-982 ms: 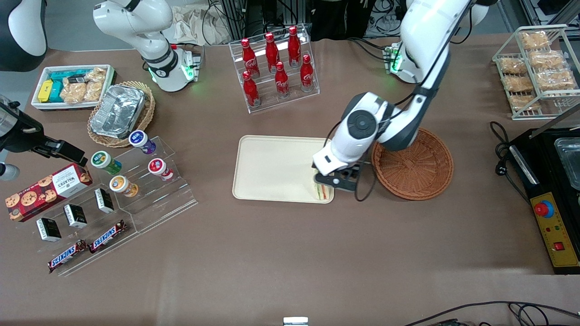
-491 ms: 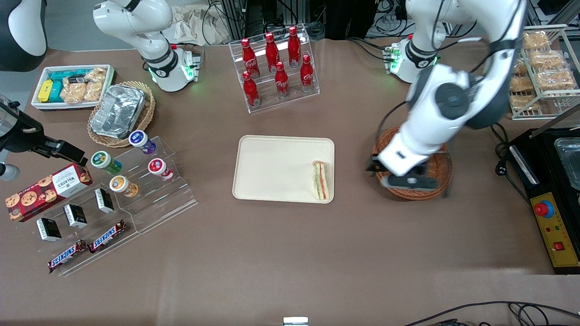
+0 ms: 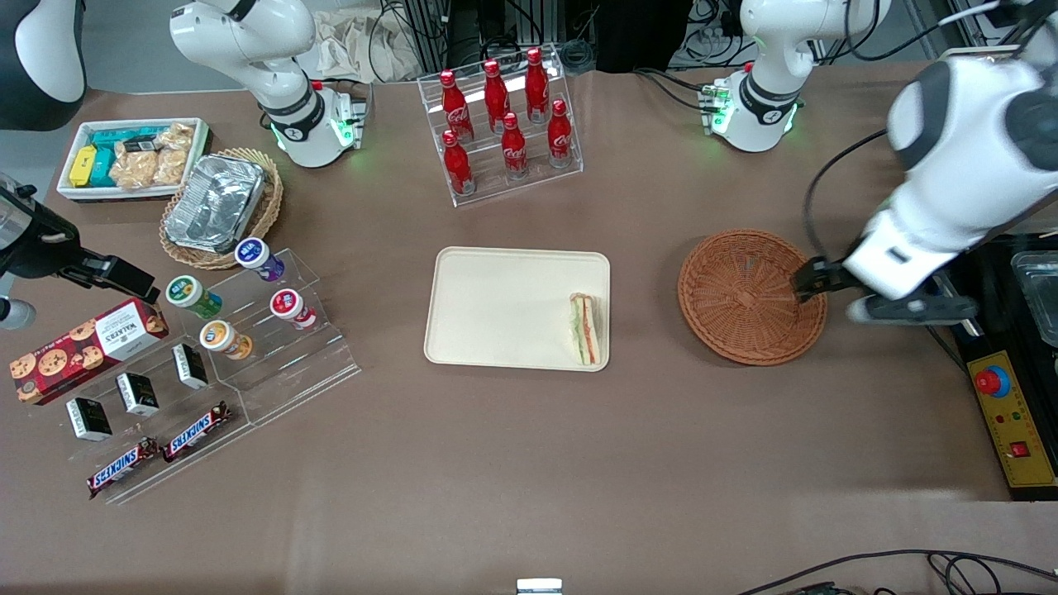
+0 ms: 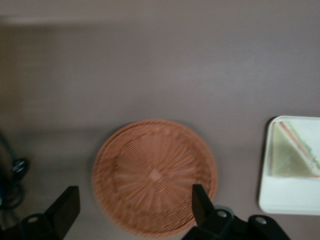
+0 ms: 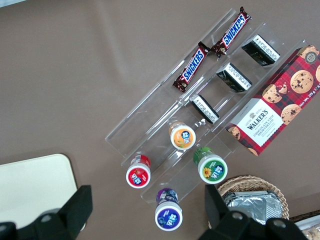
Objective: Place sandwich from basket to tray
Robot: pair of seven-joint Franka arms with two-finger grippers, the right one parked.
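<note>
The sandwich [image 3: 584, 329] lies on the cream tray [image 3: 504, 306], at the tray's edge nearest the basket. The reddish-brown wicker basket [image 3: 750, 296] holds nothing. My left gripper [image 3: 860, 296] is open and empty, raised above the table at the basket's rim toward the working arm's end. In the left wrist view the gripper [image 4: 134, 200] has its fingers spread wide over the basket [image 4: 155, 177], with the sandwich [image 4: 295, 155] on the tray [image 4: 287, 202] off to one side.
A rack of red cola bottles [image 3: 504, 124] stands farther from the front camera than the tray. A black control box [image 3: 1004, 397] and a wire rack of snacks [image 3: 975, 124] are at the working arm's end. A clear stand of cups [image 3: 248, 330] is toward the parked arm's end.
The gripper let go of the sandwich on the tray, then swung away over the basket toward the working arm's end and rose. The sandwich stays on the tray.
</note>
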